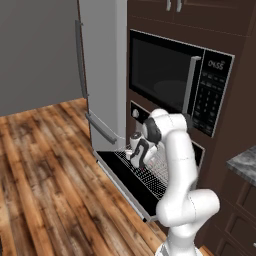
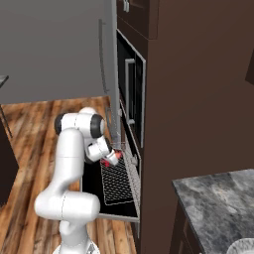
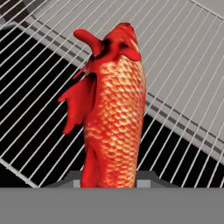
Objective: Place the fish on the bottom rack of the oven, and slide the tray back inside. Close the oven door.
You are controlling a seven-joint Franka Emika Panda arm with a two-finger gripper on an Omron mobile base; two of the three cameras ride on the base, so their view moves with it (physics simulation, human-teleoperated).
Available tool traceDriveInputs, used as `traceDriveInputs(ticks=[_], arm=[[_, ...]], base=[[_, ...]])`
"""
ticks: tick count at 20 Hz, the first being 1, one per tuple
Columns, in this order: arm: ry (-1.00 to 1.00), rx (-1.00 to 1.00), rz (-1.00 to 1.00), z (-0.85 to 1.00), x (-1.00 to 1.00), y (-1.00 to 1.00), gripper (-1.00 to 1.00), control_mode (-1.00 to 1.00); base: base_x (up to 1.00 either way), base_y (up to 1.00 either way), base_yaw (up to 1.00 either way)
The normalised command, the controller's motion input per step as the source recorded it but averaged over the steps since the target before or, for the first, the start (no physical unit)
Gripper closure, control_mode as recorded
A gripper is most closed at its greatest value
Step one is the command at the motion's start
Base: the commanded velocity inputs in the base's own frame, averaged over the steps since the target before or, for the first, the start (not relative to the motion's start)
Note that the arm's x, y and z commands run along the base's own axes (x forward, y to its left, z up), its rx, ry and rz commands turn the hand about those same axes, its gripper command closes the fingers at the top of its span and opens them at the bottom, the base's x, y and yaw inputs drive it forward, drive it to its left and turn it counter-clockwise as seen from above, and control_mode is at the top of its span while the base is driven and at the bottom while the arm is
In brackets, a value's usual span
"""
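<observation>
Gripper (image 2: 110, 159) was clamped on the fish (image 3: 114, 109), holding it just above the bottom rack (image 2: 118, 182) (pulled out over the lowered oven door (image 1: 125, 181)). The fish's scaled red-orange body filled the hand view against the wire grid.

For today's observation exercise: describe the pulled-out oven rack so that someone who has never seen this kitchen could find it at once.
Find the tall dark cabinet wall with the built-in microwave; directly below it, the oven door hangs open and flat. Above that door lies the bottom rack, a silver wire grid, unlike the solid black door, with the claw holding the red fish over it.
</observation>
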Motion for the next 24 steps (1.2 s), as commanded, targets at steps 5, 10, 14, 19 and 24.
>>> traceDriveInputs(ticks=[5,10,14,19,24], arm=[[0.0,0.0,-0.02,-0.27,0.22,-0.22,1.0,-1.0],[0.0,0.0,0.0,-0.37,0.28,-0.19,1.0,-1.0],[0.0,0.0,0.0,-0.45,0.33,-0.05,1.0,-1.0],[0.0,0.0,0.0,-0.48,0.19,0.0,-1.0,-1.0],[0.0,0.0,-0.01,-0.04,-0.15,0.0,-1.0,-1.0]], base=[[0.0,0.0,0.0],[0.0,0.0,0.0],[0.0,0.0,0.0],[0.0,0.0,0.0],[0.0,0.0,0.0]])
